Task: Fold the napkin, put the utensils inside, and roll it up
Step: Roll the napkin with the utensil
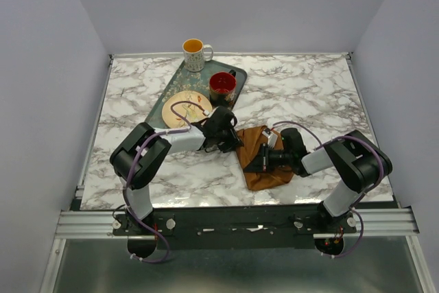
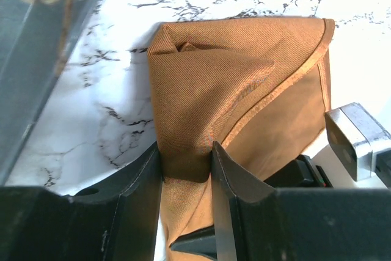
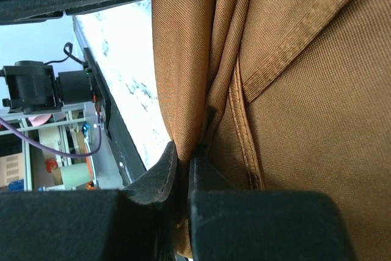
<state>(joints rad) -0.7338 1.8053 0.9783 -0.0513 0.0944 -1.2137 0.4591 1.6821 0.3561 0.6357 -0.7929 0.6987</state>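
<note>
Rust-brown napkin (image 1: 264, 169) is being folded, right of the tray (image 1: 178, 79): left gripper (image 2: 186, 160) and right gripper (image 3: 183, 157) are each pinching its cloth; the next move is likely calling for laying the fold flat.

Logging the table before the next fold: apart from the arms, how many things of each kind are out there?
mugs: 2 (white mug, red mug)
plate: 1
dark green tray: 1
rust-brown napkin: 1
Total: 5
</note>
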